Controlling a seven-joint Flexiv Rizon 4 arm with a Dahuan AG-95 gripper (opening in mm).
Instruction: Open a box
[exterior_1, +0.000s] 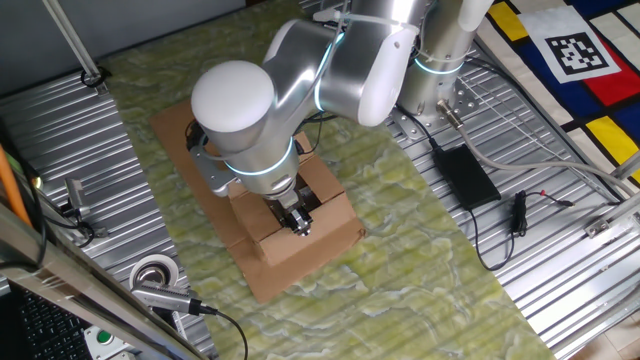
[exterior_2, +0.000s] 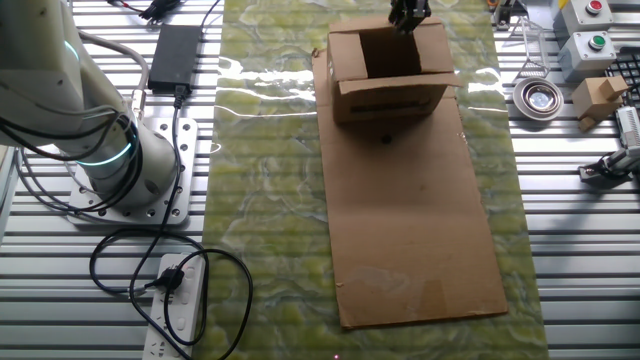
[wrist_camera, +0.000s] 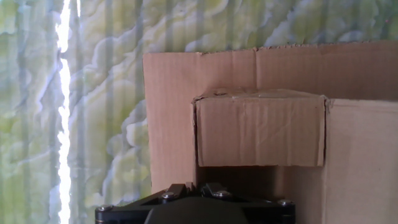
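Box (exterior_2: 388, 75) sits at the upper centre of the other fixed view, resting on the far end of a long flat cardboard sheet (exterior_2: 415, 240) laid over the green mat (exterior_2: 270, 200). Its top is already partly open: the dark interior shows, one flap lies folded inward on the left, and a front flap is folded outward over the near wall. In the first fixed view the box (exterior_1: 305, 225) lies at lower centre, largely covered by the arm.

Gripper (exterior_2: 409, 14) stands at the box's far rim, directly above it, at the top edge of that view; in the first fixed view the gripper (exterior_1: 296, 219) points down onto the box top. The box therefore lies immediately below and slightly forward of the jaws. Its long axis runs left to right in the other fixed view.

Jaw state cannot be told: the fingers are small and dark in both fixed views, and the hand view shows only the gripper housing along the lower edge, with a cardboard flap (wrist_camera: 260, 127) ahead.

Judgement: opening is well advanced; at least one far flap probably remains.
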